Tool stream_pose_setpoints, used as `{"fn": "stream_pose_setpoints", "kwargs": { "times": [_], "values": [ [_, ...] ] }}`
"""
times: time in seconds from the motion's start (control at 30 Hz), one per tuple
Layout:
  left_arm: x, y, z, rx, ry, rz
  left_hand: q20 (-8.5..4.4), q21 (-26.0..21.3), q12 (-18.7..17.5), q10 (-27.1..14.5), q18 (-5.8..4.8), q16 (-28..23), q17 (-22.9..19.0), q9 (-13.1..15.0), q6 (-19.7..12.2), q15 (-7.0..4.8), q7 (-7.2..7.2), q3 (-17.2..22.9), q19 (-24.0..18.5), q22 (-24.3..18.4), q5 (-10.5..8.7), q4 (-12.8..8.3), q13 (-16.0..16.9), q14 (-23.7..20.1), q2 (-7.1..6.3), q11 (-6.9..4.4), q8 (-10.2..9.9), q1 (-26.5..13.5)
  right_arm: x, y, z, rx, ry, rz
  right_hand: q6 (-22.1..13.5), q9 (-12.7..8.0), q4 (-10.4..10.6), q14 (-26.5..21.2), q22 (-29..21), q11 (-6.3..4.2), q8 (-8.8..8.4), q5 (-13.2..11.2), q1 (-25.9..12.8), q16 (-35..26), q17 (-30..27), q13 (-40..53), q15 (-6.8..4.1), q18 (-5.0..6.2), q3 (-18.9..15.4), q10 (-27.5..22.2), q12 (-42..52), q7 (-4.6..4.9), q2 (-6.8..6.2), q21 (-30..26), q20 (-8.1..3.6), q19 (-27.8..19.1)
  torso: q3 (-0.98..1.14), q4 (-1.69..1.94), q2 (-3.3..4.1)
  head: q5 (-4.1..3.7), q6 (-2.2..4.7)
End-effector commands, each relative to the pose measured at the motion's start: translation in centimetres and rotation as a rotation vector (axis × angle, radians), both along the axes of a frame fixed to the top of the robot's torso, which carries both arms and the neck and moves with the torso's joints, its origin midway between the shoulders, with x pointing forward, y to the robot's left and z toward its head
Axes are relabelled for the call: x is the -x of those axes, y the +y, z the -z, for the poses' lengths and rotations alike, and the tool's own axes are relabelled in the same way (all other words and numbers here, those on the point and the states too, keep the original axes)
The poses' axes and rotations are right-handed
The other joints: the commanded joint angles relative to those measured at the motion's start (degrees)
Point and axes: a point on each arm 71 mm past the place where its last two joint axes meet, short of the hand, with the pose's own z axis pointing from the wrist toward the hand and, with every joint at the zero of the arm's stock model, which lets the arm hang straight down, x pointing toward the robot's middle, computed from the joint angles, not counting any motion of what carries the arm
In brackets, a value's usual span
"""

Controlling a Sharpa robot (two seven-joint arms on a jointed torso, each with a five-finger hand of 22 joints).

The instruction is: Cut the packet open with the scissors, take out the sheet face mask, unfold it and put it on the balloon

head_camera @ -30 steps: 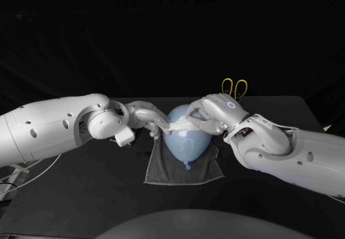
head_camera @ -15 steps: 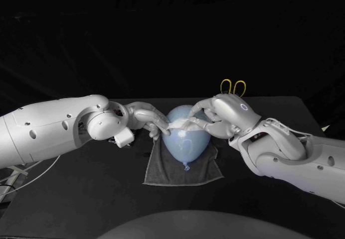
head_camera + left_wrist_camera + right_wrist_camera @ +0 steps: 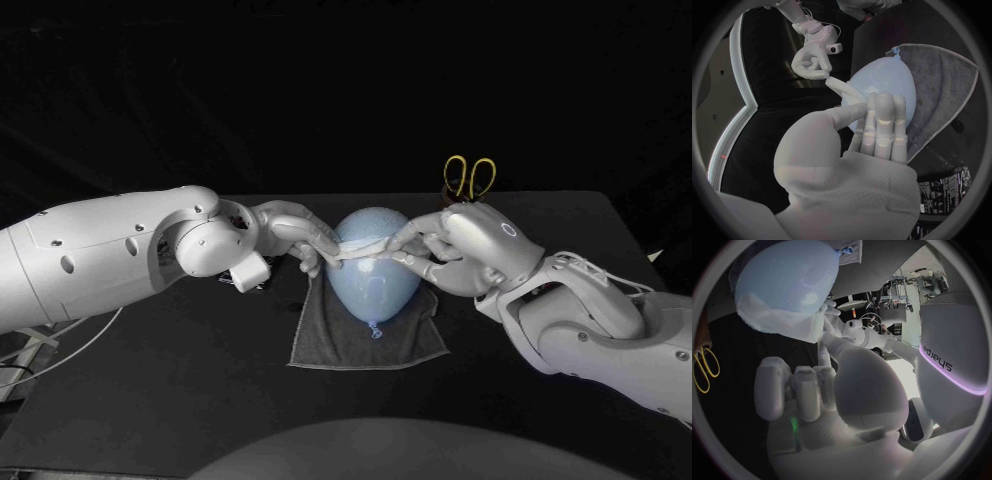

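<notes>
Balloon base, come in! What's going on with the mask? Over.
Left hand and right hand each pinching an end of the sheet mask. Mask stretched across balloon on grey towel. Scissors behind, clear.

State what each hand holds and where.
Both hold the sheet face mask, stretched across the balloon: the left hand pinches one end, the right hand the opposite end.
</notes>
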Motion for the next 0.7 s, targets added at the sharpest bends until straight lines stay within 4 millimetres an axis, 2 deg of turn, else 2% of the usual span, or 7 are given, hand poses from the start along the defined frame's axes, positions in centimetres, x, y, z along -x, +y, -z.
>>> {"fn": "stream_pose_setpoints", "kwargs": {
  "times": [0.03, 0.4, 0.57, 0.63, 0.7],
  "values": [
    [0.1, -0.2, 0.0, 0.015, 0.009, 0.016, -0.15, 0.3, 0.3, 0.1, 0.48, 0.3, 0.1, 10.9, 0.4, -0.57, 0.06, -0.1, 0.3, 0.1, 0.09, -0.3, 0.1, 0.2, 0.08, -0.33, 0.1, 0.3, 0.7, 0.2, 0.8, 0.031, 0.034, -0.038, 0.1, 5.5, 0.0, 6.0, 11.6, -0.26, 1.74, 0.1, 0.3, 0.2, 15.1, 15.1, -0.21, -0.44, 0.2, 6.0, 0.2, -0.36, -0.51, 0.2, -0.28, 1.3, -0.01, 0.07, 0.06, -0.25, -0.07],
    [-0.1, 0.0, 0.2, 0.010, 0.020, 0.007, -0.14, 0.4, 0.3, 0.1, 0.46, 0.5, 0.1, 10.9, 0.4, -0.54, 0.08, -0.1, 0.3, 0.1, 0.04, -0.1, 0.1, 0.2, 0.11, -0.31, 0.1, 0.2, 2.6, 0.3, 2.9, 0.046, 0.112, -0.056, -0.1, 5.8, 0.1, 6.0, 11.6, -0.29, 2.00, 0.1, 0.3, 0.2, 15.1, 15.1, -0.22, -0.45, 0.3, 6.0, 0.2, -0.40, -0.66, 0.2, -0.29, 1.3, -0.02, 0.01, 0.00, -0.58, -0.17],
    [-0.1, 0.0, 0.2, 0.010, 0.023, 0.007, -0.13, 0.4, 0.3, 0.1, 0.46, 0.5, 0.1, 10.9, 0.4, -0.54, 0.08, -0.1, 0.3, 0.1, 0.03, -0.1, 0.1, 0.2, 0.13, -0.31, 0.1, 0.2, 2.9, 0.0, 3.6, 0.012, 0.129, -0.040, -0.2, 6.0, 0.3, 6.0, 11.5, -0.30, 2.19, 0.1, 0.2, 0.2, 15.1, 15.1, -0.24, -0.38, 0.4, 6.0, 0.2, -0.40, -0.66, -0.2, -0.30, 1.2, 0.00, 0.00, 0.04, -0.83, 0.15],
    [-0.1, 0.0, 0.2, 0.010, 0.024, 0.008, -0.13, 0.4, 0.3, 0.1, 0.46, 0.5, 0.1, 10.9, 0.4, -0.54, 0.08, -0.1, 0.3, 0.1, 0.03, -0.1, 0.1, 0.2, 0.13, -0.31, 0.1, 0.2, 2.8, -0.4, 3.5, -0.036, 0.122, -0.019, -1.0, 6.4, 0.7, 6.0, 11.4, -0.24, 2.27, 0.1, 0.2, 0.2, 15.1, 14.7, -0.21, -0.27, 0.9, 5.7, -0.2, -0.28, -0.47, -0.7, -0.31, 1.0, -0.01, 0.08, 0.08, -1.02, 0.35],
    [-0.1, 0.0, 0.2, 0.010, 0.025, 0.008, -0.13, 0.4, 0.3, 0.1, 0.46, 0.5, 0.1, 10.9, 0.4, -0.54, 0.08, -0.1, 0.3, 0.1, 0.03, -0.1, 0.1, 0.2, 0.13, -0.31, 0.1, 0.2, 2.7, -0.7, 3.4, -0.077, 0.112, -0.002, -4.1, 6.3, 0.7, 6.0, 11.2, 0.28, 0.98, 0.1, 0.6, 0.2, 15.1, 14.2, 0.09, -0.15, 1.3, 5.3, -0.9, 0.44, -1.31, -1.4, -0.18, 0.7, 0.01, 0.10, 0.09, -1.01, 0.48]
  ]
}}
